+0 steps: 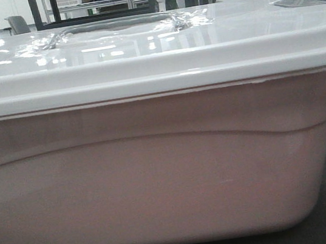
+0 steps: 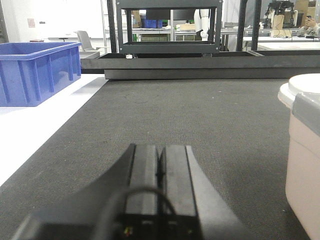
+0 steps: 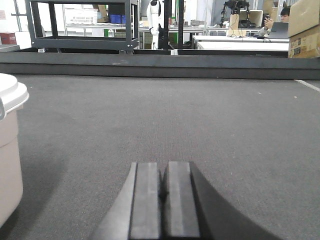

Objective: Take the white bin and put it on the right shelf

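The white bin (image 1: 158, 172) fills the front view: a translucent pinkish tub under a glossy white lid with a recessed handle (image 1: 115, 29). It stands on dark grey carpet. In the left wrist view its corner (image 2: 302, 165) shows at the right edge, to the right of my left gripper (image 2: 160, 150), which is shut and empty just above the carpet. In the right wrist view the bin's other end (image 3: 9, 150) is at the left edge, left of my right gripper (image 3: 164, 167), also shut and empty. The right shelf is out of view.
A blue crate (image 2: 37, 70) stands on a white floor strip at the left. A low dark platform edge (image 2: 190, 64) crosses the far end of the carpet, with a black metal rack (image 2: 170, 30) behind it. Desks and a seated person (image 3: 277, 20) lie beyond.
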